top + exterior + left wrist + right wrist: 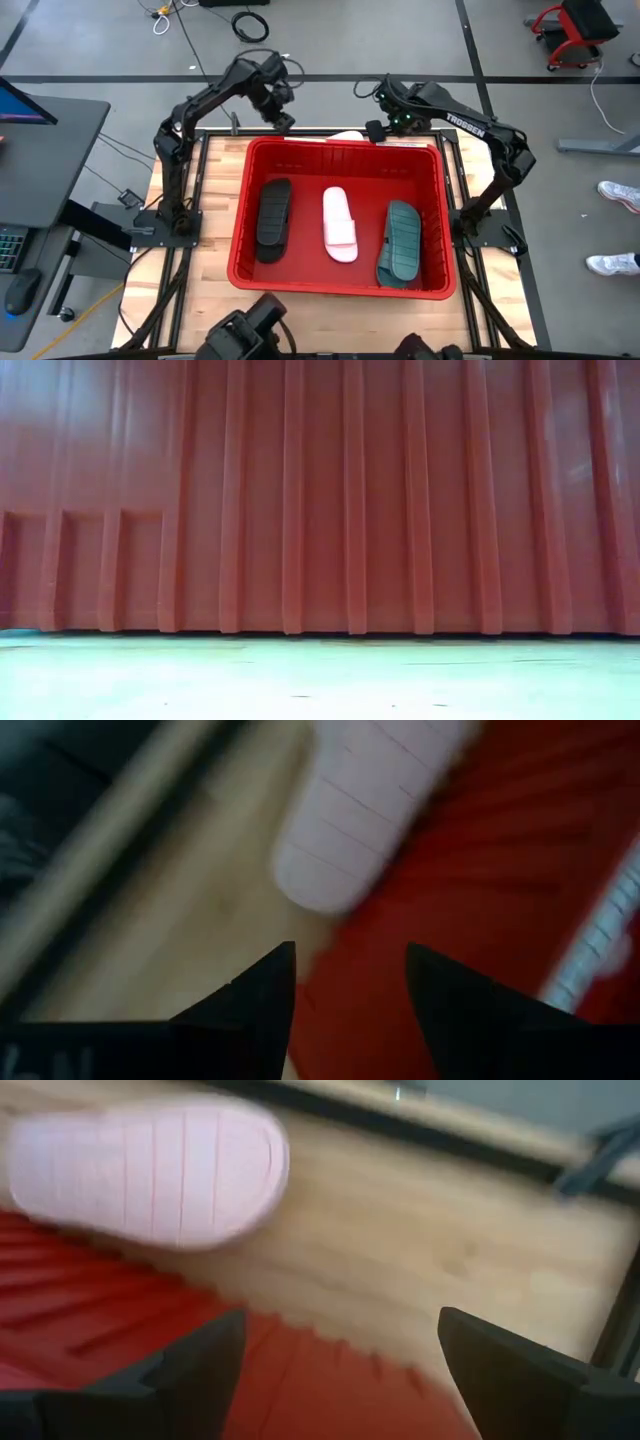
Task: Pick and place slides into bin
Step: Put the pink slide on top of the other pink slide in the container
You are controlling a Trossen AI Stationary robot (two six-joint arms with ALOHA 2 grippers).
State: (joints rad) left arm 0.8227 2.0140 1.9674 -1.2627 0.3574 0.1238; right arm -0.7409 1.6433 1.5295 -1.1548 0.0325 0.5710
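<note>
One red bin [244,262] sits at the centre of the high view. Three slides lie inside it: one black slide [273,217] at left, one pale pink slide [339,223] in the middle, one dark teal slide [401,242] at right. A fourth, another pale slide [346,136], shows just above the bin's upper rim, making four slides in all.

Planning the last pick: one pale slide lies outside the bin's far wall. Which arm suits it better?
Right, marginally. The right gripper hovers open next to the pale slide; the left gripper, only part open, sits slightly farther along the bin wall.
</note>
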